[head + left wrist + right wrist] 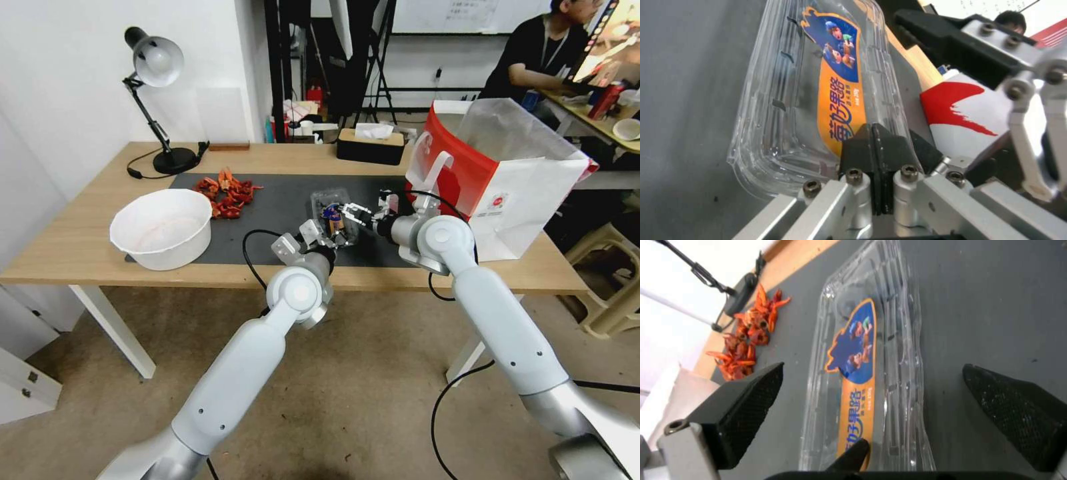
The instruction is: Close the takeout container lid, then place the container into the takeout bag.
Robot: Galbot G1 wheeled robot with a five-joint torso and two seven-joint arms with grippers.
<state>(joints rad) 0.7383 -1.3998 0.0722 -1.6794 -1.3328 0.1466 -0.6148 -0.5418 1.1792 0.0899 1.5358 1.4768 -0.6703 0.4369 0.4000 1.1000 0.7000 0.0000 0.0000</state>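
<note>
The takeout container sits on the dark mat mid-table, lid down flat, orange and blue label facing up. The left gripper has its black pads pressed together right at the lid's near edge, on the label end. The right gripper hangs over the container with fingers spread wide, one either side, not touching. The takeout bag stands just beside it on the robot's right; white bowl and crayfish pile are off to the left.
</note>
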